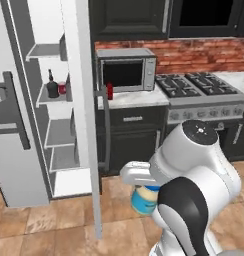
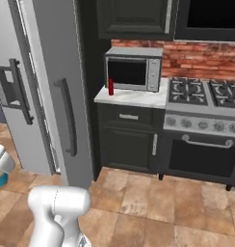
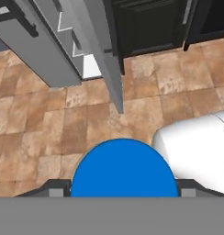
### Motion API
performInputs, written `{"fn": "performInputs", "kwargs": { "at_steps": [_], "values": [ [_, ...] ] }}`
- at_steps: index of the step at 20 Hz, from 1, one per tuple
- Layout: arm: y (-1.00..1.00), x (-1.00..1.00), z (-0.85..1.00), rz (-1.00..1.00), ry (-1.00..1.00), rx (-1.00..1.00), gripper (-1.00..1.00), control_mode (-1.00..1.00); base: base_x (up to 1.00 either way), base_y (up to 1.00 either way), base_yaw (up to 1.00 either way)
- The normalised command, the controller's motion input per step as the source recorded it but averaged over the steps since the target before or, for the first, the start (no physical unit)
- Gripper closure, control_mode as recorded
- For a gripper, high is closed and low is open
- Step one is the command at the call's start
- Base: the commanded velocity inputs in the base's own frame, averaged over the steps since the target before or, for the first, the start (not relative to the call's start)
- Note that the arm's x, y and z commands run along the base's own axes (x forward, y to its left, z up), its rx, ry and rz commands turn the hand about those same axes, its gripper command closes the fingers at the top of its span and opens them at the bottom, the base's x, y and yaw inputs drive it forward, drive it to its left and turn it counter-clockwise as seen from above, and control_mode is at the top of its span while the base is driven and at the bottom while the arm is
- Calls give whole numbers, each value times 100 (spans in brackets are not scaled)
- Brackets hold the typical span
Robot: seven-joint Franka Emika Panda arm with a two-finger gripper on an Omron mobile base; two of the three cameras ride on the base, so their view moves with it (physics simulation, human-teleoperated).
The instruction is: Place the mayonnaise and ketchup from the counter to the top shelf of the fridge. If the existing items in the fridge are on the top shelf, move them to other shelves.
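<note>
The gripper [image 3: 123,192] holds the mayonnaise [image 3: 123,170]: in the hand view the blue lid sits squarely between the two dark finger tips, one on each side of it, so the jaws are clamped on the jar. In the left base view the jar's pale body with its blue top [image 1: 144,199] hangs just under the white hand, low over the tiled floor [image 3: 49,133].

Ahead of the hand and above it stands the fridge [image 1: 19,165] with its right door swung open, the near door edge [image 3: 107,59] lying between the hand and the dark cabinets. Up on one of the inner shelves, well above the hand, sit the squat black bottle [image 1: 52,88] and the small red container [image 1: 62,88] just beside it; that is not the top shelf but the one below, since a higher ledge shows above them. Farther ahead and to the right of the hand, the ketchup [image 1: 110,91] waits upright on the counter [image 1: 139,97], in front of the microwave [image 1: 126,70].

The step in hand looks like carrying the mayonnaise toward the fridge. The next move calls for lifting the jar a good way, steering it round the open door edge and into the compartment, and setting it level on the top shelf, above the two items on the shelf below
</note>
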Motion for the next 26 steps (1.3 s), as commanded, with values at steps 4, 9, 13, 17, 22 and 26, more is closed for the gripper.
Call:
{"fn": "performInputs", "kwargs": {
  "at_steps": [4,9,13,17,22,26],
  "values": [
    [0,0,0,0,0,0,100,100,95,99,-2],
    [0,0,0,0,0,0,100,100,95,89,-6],
    [0,0,0,0,0,0,100,100,-58,72,-14],
    [0,0,0,0,0,0,100,100,-52,51,-19],
    [0,0,0,0,0,0,100,100,68,31,-23],
    [0,0,0,0,0,0,100,100,100,2,-19]
  ]
}}
